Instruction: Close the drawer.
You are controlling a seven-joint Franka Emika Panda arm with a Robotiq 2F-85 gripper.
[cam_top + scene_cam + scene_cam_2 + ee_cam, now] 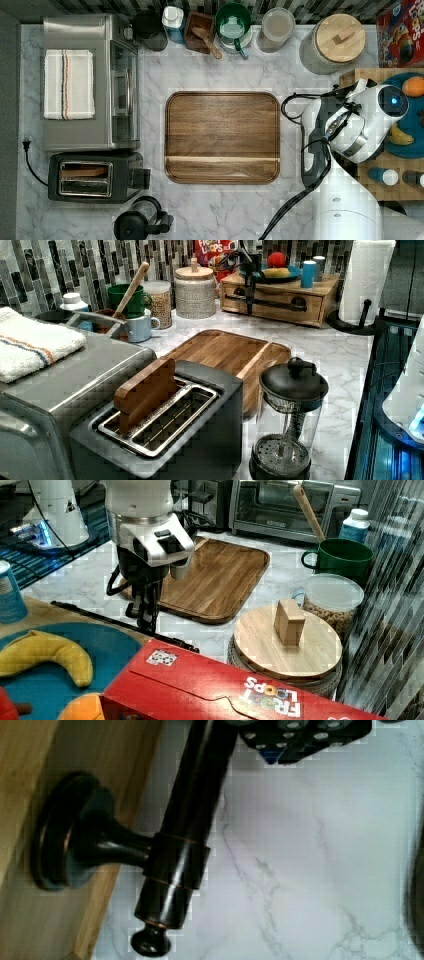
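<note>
Reading the left view from its left: the walnut cutting board lies flat on the worktop, well apart from the drawer's travel. Next, the drawer sits in the small wooden cabinet against the back wall, under a plate of fruit. I judge it light, rigid wood that slides easily. Its black bar handle is stiff metal on posts, smooth and possibly slippery, and is the proper contact point. My tool is at that bar, left of centre. I cannot tell whether it is clamped on the bar. Bare marble lies in front. To the right, the paper towel stand stands near the cabinet's corner, so I see little side room there.
</note>
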